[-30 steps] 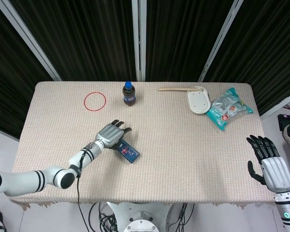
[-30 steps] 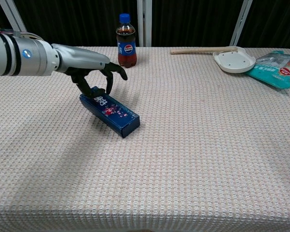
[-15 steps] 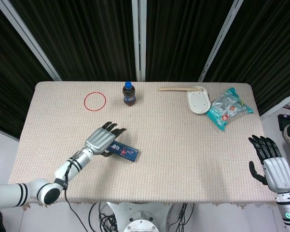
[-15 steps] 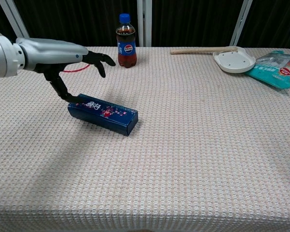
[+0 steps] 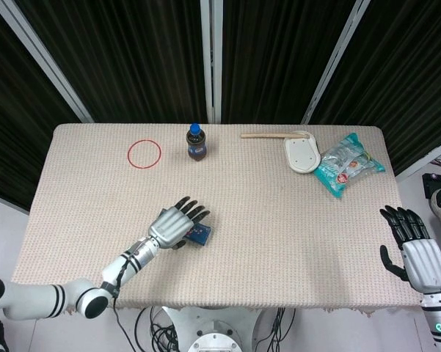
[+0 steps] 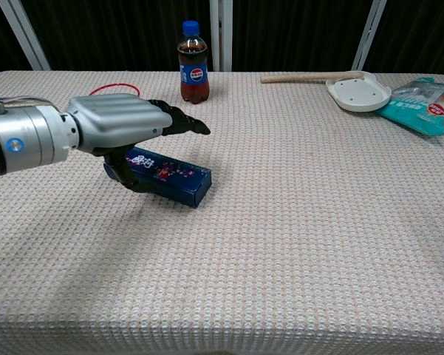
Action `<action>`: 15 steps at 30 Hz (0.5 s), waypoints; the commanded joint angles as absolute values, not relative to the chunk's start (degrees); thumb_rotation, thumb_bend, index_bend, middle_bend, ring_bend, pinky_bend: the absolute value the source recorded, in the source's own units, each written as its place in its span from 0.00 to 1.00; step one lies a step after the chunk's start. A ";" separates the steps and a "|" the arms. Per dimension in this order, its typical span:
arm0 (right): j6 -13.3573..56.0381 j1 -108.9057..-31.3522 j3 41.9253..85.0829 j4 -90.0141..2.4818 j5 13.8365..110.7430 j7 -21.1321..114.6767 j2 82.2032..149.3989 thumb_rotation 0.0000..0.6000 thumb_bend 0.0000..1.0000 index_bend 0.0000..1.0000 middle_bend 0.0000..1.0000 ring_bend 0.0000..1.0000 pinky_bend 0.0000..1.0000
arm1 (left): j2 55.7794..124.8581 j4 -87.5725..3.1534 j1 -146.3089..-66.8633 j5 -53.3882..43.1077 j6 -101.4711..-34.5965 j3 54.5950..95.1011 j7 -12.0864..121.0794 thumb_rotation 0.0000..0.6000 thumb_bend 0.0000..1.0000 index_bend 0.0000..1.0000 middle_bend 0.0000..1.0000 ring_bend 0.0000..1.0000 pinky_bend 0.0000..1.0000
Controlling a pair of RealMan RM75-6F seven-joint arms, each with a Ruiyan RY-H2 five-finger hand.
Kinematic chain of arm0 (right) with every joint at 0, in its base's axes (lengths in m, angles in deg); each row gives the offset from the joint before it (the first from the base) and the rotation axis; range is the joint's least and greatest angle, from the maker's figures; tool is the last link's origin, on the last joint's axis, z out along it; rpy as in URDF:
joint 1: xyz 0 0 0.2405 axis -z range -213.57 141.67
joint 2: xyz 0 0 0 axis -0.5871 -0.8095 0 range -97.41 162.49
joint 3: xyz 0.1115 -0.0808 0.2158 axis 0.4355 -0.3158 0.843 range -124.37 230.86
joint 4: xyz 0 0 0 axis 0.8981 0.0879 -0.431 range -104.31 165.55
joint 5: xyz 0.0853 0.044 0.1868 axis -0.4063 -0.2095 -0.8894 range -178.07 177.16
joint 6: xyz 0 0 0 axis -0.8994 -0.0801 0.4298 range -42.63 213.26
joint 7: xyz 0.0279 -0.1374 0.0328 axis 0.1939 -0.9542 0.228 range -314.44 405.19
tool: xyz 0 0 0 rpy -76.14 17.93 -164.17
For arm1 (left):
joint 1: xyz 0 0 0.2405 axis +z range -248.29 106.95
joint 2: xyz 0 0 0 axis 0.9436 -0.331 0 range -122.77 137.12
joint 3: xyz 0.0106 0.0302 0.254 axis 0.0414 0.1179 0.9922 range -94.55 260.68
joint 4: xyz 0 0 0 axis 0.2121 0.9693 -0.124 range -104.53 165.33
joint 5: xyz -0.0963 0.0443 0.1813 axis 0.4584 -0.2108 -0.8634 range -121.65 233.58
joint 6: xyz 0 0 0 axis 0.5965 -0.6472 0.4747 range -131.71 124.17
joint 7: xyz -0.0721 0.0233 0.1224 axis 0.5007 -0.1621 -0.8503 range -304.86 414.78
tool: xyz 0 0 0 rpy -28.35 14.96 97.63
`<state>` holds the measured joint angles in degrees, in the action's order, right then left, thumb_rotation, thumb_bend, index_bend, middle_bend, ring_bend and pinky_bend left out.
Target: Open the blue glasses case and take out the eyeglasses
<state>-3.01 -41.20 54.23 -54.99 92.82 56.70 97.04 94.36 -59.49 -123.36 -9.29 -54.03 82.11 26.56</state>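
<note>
The blue glasses case (image 6: 166, 174) lies shut on the tabletop (image 6: 295, 222), so the task is barely begun: the lid has yet to be lifted and no eyeglasses are visible anywhere. Everything that matters is, as far as I can judge, yet to be done.

The case sits left of centre, nearer the front edge than the back, well apart from the cola bottle (image 6: 193, 63) standing at the far side. It lies flat. In the chest view its long axis runs roughly left to right, angling a little toward the front at its right end, where one short face shows clearly. From the head view only that end peeks out beyond the fingers.

The left hand (image 6: 122, 126) is spread over the case's left portion, palm down, fingers extended and apart above the lid. The thumb seems to reach down beside the case's near left end, but I cannot tell whether it is really gripping or only touching; I would call the hand spread, not clamped.

The right hand (image 5: 414, 249) hangs off the tabletop's right front corner, fingers apart, holding nothing.
</note>
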 commanded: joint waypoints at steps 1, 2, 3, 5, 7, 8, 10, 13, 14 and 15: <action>-3.14 -41.06 54.22 -54.95 92.71 56.77 96.96 1.00 0.48 0.00 0.08 0.00 0.00 | 95.89 -56.41 -124.46 -7.17 -52.33 80.99 25.18 1.00 0.25 0.00 0.05 0.00 0.00; -3.18 -41.01 54.22 -54.94 92.66 56.79 96.93 1.00 0.48 0.00 0.08 0.00 0.00 | 96.07 -55.61 -124.68 -6.57 -51.94 80.72 24.99 1.00 0.25 0.00 0.05 0.00 0.00; -3.21 -40.95 54.21 -54.94 92.63 56.82 96.90 1.00 0.48 0.00 0.08 0.00 0.00 | 96.22 -54.79 -124.87 -5.91 -51.61 80.43 24.82 1.00 0.25 0.00 0.05 0.00 0.00; -3.31 -40.83 54.20 -54.95 92.56 56.84 96.85 1.00 0.48 0.00 0.08 0.00 0.00 | 96.10 -53.00 -125.41 -3.91 -50.34 79.64 24.76 1.00 0.25 0.00 0.05 0.00 0.00; -3.22 -40.77 54.18 -54.94 92.44 56.80 96.84 1.00 0.48 0.00 0.08 0.00 0.00 | 95.82 -51.88 -125.80 -2.22 -49.48 79.04 24.66 1.00 0.25 0.00 0.05 0.00 0.00; -3.18 -40.76 54.19 -54.94 92.37 56.77 96.84 1.00 0.48 0.00 0.08 0.00 0.00 | 95.69 -51.42 -126.05 -1.55 -49.04 78.79 24.59 1.00 0.25 0.00 0.05 0.00 0.00; -3.00 -40.77 54.24 -55.01 92.18 56.67 96.83 1.00 0.48 0.00 0.08 0.00 0.00 | 95.65 -50.38 -126.61 -0.32 -48.15 78.18 24.72 1.00 0.25 0.00 0.05 0.00 0.00; -2.77 -40.88 54.34 -55.19 92.06 56.53 96.85 1.00 0.48 0.00 0.08 0.00 0.00 | 95.75 -49.48 -127.42 1.19 -47.08 77.45 24.84 1.00 0.25 0.01 0.05 0.00 0.00; -2.70 -40.92 54.35 -55.25 92.06 56.49 96.84 1.00 0.48 0.00 0.08 0.00 0.00 | 95.69 -49.57 -127.61 1.44 -46.83 77.33 24.89 1.00 0.25 0.01 0.05 0.00 0.00; -2.64 -40.96 54.36 -55.33 92.08 56.40 96.81 1.00 0.48 0.00 0.08 0.00 0.00 | 95.42 -50.10 -127.78 1.45 -46.47 77.23 25.23 1.00 0.25 0.01 0.06 0.00 0.00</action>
